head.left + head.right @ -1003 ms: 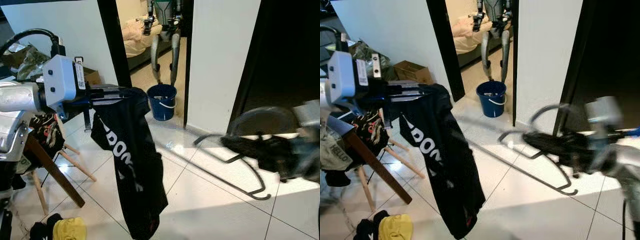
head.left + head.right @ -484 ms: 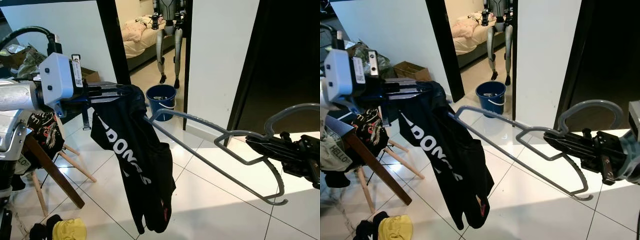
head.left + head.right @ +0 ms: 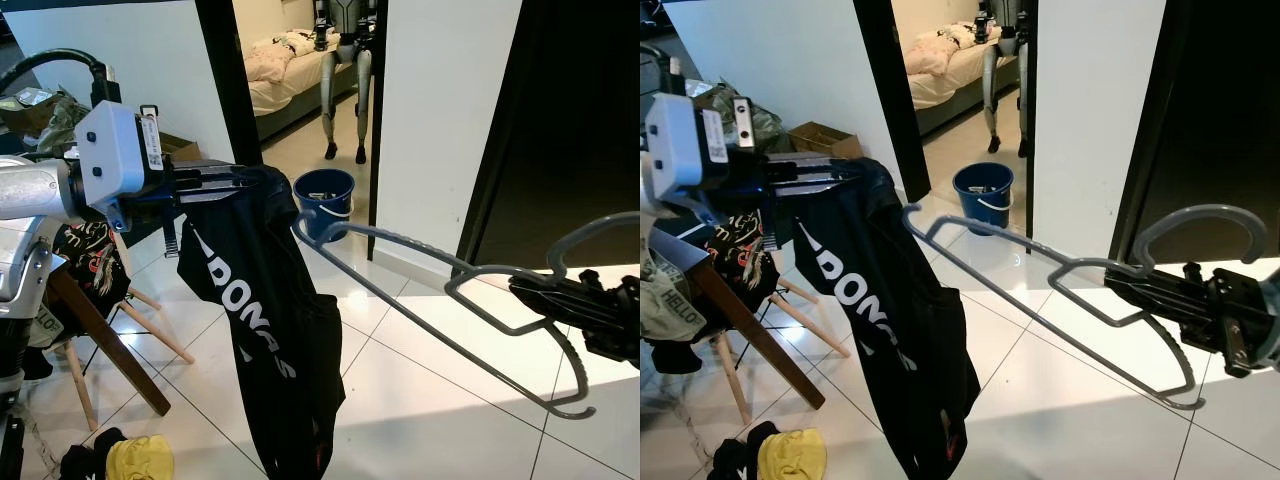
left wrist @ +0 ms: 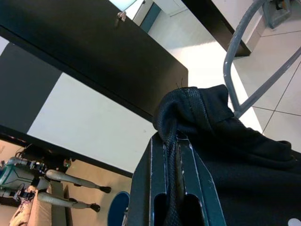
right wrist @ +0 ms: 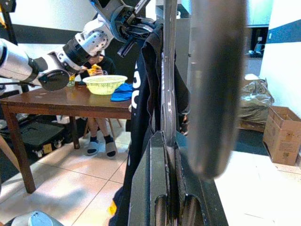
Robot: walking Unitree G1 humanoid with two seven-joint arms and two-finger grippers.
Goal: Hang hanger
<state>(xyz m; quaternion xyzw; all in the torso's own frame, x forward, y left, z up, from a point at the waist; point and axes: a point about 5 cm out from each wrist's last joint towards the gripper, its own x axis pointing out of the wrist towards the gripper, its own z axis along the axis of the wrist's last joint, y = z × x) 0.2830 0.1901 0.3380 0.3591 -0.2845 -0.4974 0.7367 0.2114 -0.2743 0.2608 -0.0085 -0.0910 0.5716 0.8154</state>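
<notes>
A black garment (image 3: 265, 330) with white lettering hangs from my left gripper (image 3: 235, 180), which is shut on its top edge at chest height. In the left wrist view the fingers (image 4: 162, 160) pinch the black fabric (image 4: 235, 165). My right gripper (image 3: 520, 287) is shut on a grey hanger (image 3: 400, 245) just below its hook (image 3: 1205, 212). The hanger reaches across to the left, and its far end lies beside the garment's top. The right wrist view looks along the hanger rod (image 5: 168, 70) to the garment (image 5: 146, 94).
A blue bucket (image 3: 324, 203) stands by the doorway, where another humanoid robot's legs (image 3: 345, 90) stand near a bed (image 3: 275, 70). Wooden legs (image 3: 100, 330) and yellow clothing (image 3: 138, 458) lie at lower left. A person (image 5: 96, 70) sits behind a brown table (image 5: 47, 101).
The right gripper moved the hanger until its far end reached the garment's top, then drew back a little to the right. The garment sways.
</notes>
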